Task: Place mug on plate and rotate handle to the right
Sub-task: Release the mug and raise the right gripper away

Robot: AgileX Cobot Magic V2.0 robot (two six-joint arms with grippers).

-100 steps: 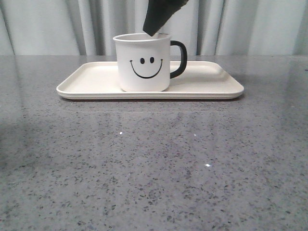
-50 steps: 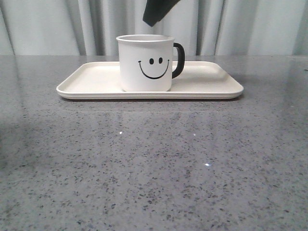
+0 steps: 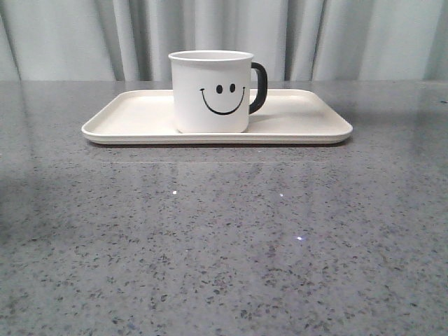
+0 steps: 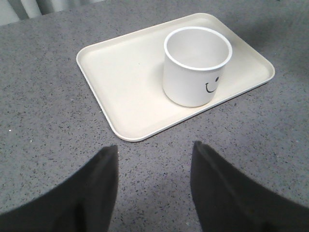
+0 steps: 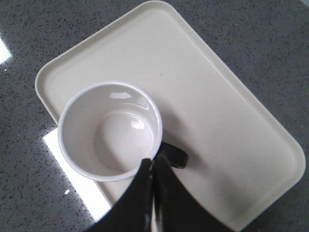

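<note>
Grey speckled table (image 3: 224,245), curtain (image 3: 350,38) behind, nothing crowding the plate (image 3: 126,115). Mug (image 3: 210,91) stands upright on the plate, smiley facing front, handle (image 3: 259,87) pointing right. Left gripper (image 4: 153,164) hangs over bare table near the plate, fingers spread, empty. Right gripper (image 5: 153,171) sits above the mug rim, fingers pressed together, holding nothing.

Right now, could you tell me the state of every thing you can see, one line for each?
mug: upright on the plate, empty, smiley face toward the front camera.
handle: points to the right in the front view.
plate: flat on the table, holds only the mug.
left gripper: open, holds nothing, over the table beside the plate.
right gripper: shut, empty, above the mug near the handle.
table: grey speckled, glossy.
</note>
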